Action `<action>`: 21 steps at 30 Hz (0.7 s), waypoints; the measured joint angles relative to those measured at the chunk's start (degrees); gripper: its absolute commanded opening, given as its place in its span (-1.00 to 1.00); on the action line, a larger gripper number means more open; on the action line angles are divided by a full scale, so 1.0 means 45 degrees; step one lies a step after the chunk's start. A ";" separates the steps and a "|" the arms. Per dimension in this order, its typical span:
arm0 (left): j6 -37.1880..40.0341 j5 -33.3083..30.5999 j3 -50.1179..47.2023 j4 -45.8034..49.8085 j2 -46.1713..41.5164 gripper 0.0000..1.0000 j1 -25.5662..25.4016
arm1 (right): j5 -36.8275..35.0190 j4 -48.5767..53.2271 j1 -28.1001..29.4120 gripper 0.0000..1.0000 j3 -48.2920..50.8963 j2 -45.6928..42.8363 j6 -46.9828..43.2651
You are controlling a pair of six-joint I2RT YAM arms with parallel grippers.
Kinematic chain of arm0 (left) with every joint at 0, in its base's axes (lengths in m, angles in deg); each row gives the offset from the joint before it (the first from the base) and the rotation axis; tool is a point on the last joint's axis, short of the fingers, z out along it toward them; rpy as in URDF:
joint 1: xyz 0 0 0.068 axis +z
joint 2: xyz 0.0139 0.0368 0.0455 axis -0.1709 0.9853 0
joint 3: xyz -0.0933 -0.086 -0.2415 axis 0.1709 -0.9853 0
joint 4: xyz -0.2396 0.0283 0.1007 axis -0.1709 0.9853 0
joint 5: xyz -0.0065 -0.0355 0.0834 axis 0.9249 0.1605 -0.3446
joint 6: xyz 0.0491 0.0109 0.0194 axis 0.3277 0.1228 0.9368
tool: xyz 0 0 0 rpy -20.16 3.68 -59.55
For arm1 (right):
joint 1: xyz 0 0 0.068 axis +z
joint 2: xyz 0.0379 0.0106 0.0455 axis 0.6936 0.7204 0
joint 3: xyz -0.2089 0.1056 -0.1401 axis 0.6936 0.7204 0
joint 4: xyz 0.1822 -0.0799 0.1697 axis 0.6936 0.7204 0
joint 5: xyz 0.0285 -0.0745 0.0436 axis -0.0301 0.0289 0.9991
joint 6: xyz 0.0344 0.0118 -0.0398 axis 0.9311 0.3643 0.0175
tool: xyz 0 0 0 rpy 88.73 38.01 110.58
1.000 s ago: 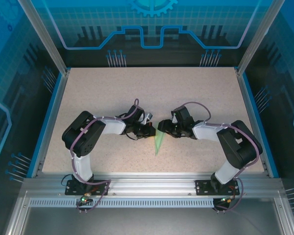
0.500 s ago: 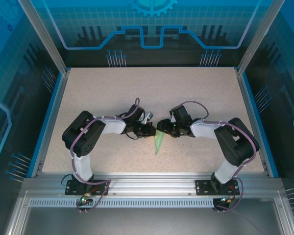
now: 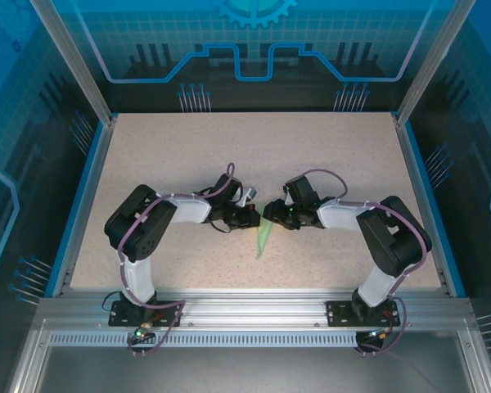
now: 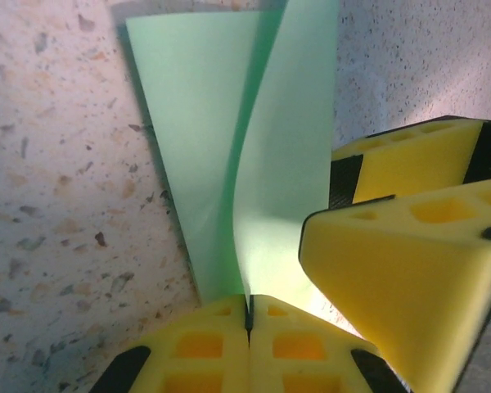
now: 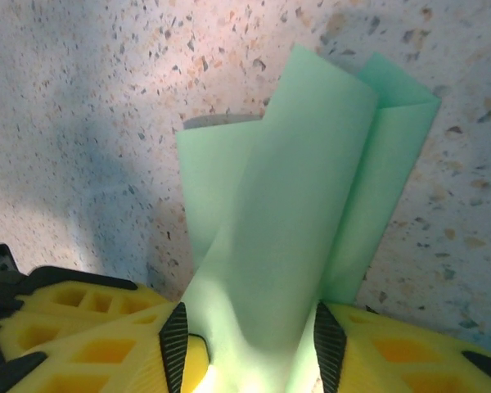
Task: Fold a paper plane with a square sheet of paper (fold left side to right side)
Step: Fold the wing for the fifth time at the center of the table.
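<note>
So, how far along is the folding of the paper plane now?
Done: the paper plane is already narrow and pointed, with several folds, and it lies on the table. In hand: the left gripper is shut on its edge, and the right gripper has open jaws around a raised flap. Left: that flap is curved, not creased, so it likely needs pressing flat.

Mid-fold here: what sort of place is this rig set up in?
Probably a lab or demo robot cell: aluminium frame posts, blue translucent panels printed with gear and circuit graphics, and a speckled tabletop.
</note>
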 measured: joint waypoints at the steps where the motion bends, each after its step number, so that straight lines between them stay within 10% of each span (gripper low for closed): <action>1: 0.0000 0.0000 0.0019 -0.0010 0.0019 -0.90 0.0000 | 0.0000 0.0005 0.0000 -0.09 0.0000 0.0000 0.0010; 21: 0.0277 0.0010 0.0418 0.0005 0.0214 -0.89 0.0000 | -0.0005 0.0228 -0.0024 -0.22 0.0015 0.0000 -0.0136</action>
